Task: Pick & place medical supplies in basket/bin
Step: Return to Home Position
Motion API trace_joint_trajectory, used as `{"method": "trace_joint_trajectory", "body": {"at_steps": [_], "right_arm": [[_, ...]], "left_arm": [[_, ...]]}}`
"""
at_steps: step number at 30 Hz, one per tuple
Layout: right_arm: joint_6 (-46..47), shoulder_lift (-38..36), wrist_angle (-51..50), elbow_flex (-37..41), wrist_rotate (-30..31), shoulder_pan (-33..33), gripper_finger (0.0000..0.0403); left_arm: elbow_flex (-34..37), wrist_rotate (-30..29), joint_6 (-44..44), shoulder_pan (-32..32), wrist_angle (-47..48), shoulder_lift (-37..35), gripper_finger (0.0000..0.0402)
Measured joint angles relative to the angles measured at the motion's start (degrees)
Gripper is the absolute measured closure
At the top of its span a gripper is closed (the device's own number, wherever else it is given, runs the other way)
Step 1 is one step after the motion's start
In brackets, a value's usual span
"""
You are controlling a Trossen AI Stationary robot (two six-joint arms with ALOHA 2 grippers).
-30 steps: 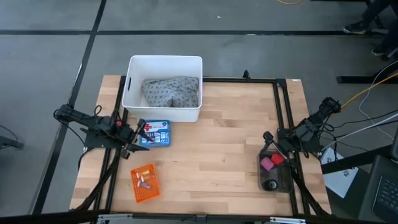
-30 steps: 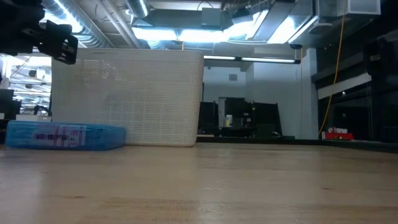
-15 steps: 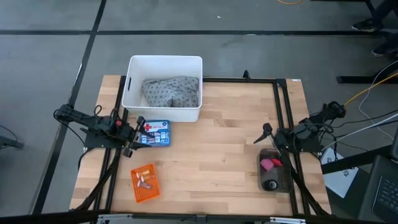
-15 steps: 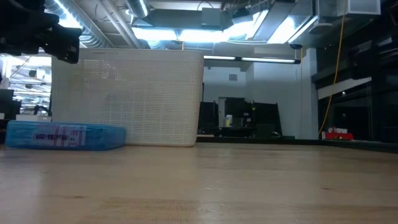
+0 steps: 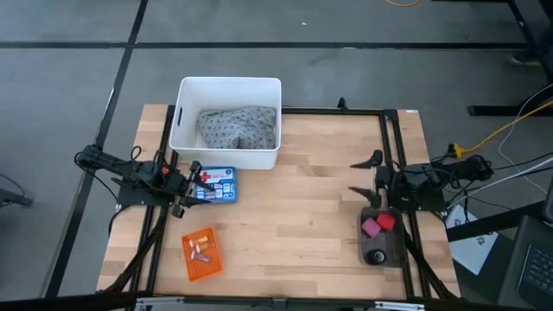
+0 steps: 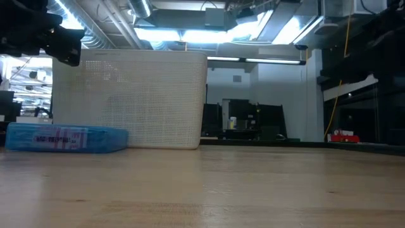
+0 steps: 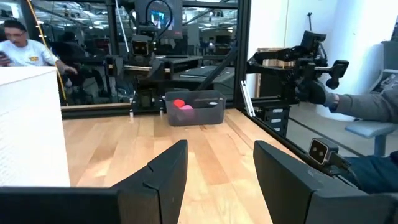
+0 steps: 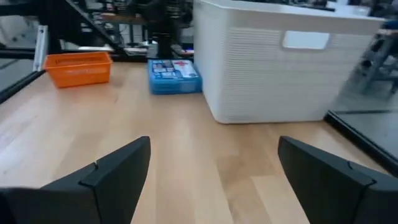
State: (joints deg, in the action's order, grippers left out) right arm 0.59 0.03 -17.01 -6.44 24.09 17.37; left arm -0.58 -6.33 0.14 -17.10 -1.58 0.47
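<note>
From above, the grey dotted pack (image 5: pixel 238 128) was seen lying inside the white tub (image 5: pixel 229 81) at the table's edge on the left arm's side. That content was hidden in the low view, where only the tub's wall and the blue box (image 6: pixel 66 137) beside it could be made out. The pink roll (image 5: pixel 371 227), red roll (image 5: pixel 386 221) and black roll (image 5: pixel 376 257) were seen in the dark tray (image 5: pixel 393 240) on the right arm's side. In the left wrist view the pink, red and black ones were shown, through the tray's wall. Tiny tan pieces (image 5: pixel 200 250) were seen in the orange basket (image 5: pixel 207 269), but were concealed behind its side in the right wrist view. The left gripper (image 5: pixel 196 187) was placed at the blue box's edge, its fingers (image 7: pixel 163 180) spread with nothing between them. The right gripper (image 5: pixel 366 177) was placed above bare table (image 5: pixel 294 216) just beside the tray, its fingers (image 8: pixel 118 169) spread wide and empty.
</note>
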Motion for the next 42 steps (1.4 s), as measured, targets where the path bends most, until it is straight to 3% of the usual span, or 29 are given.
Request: {"method": "trace_joint_trajectory", "body": {"at_steps": [2, 5, 9, 11, 21, 28, 42], "right_arm": [[0.4, 0.0, -0.1, 0.0, -1.8, -0.9, 0.005], [0.1, 0.0, -0.1, 0.0, -9.2, -1.8, 0.005], [-2.5, 0.0, 0.4, 0.1, -26.5, -3.4, 0.005], [-2.6, 0.0, 0.4, 0.1, -31.0, -4.1, 0.005], [-3.2, 0.0, 0.5, 0.2, -31.4, -6.8, 0.005], [-2.8, 0.0, 0.5, 0.2, -27.7, -7.2, 0.005], [-2.5, 0.0, 0.5, 0.2, -29.1, -7.2, 0.005]], "left_arm": [[0.0, 0.0, -0.3, 0.0, 0.0, 0.0, 0.0219], [0.0, 0.0, -0.4, 0.0, 0.0, 0.0, 0.0219], [0.0, 0.1, -1.2, 0.0, 0.0, 0.0, 0.0219], [0.0, 0.3, -1.6, 0.0, 0.1, 0.0, 0.0219], [0.0, 0.3, -1.6, 0.0, 0.1, 0.1, 0.0219], [0.0, 0.3, -1.5, 0.0, 0.1, 0.1, 0.0219], [0.0, -1.5, -0.6, 0.0, -0.1, 0.0, 0.0219]]}}
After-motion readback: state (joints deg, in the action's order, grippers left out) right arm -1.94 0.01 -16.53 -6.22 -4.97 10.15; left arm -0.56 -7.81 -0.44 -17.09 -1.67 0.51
